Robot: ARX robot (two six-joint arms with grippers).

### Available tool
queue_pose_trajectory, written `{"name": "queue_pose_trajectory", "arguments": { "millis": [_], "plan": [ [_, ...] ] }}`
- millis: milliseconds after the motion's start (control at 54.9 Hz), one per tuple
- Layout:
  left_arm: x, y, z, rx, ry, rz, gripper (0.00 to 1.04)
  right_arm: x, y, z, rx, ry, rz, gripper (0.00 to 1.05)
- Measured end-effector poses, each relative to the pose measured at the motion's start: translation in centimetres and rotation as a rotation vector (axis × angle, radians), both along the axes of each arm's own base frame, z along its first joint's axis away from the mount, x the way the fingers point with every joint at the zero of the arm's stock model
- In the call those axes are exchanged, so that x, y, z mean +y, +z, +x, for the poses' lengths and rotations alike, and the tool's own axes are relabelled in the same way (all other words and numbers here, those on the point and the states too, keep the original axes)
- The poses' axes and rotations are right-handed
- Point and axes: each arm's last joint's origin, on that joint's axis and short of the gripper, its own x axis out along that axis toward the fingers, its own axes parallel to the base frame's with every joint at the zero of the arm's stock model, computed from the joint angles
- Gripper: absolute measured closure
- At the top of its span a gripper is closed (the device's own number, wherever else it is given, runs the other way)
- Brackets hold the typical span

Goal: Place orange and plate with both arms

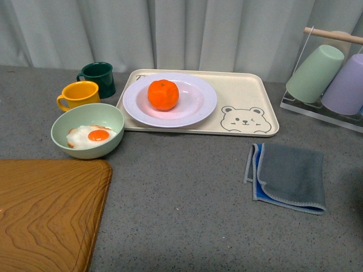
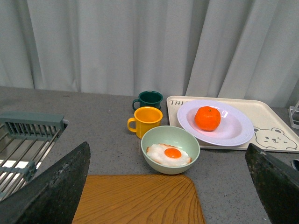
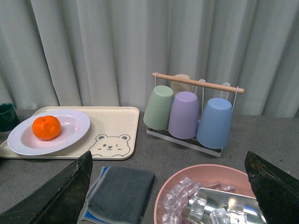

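Left gripper (image 2: 166,186): fingers spread wide, holding nothing.
Right gripper (image 3: 168,186): fingers wide apart, empty.
Orange (image 1: 163,94): sits on the plate (image 1: 199,107).
Plate: on the tray's (image 1: 249,93) left end.

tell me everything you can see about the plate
The plate is large, round and white with a faint lilac tint, a deep centre and a wide rim; it looks like glossy plastic or melamine. It sits upright and level on the left half of the cream bear tray, beside the printed bear face. The orange rests in its centre and nothing else lies in it. The pale green bowl stands close to its rim. Neither hand touches it.
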Motion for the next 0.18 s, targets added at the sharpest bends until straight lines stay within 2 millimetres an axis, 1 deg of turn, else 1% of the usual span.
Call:
{"name": "queue_pose_trajectory", "arguments": {
  "millis": [182],
  "plan": [
    [0.0,0.0,0.0,0.0,0.0,0.0,0.07,0.0,0.0,0.0,0.0,0.0,0.0,0.09]
  ]
}}
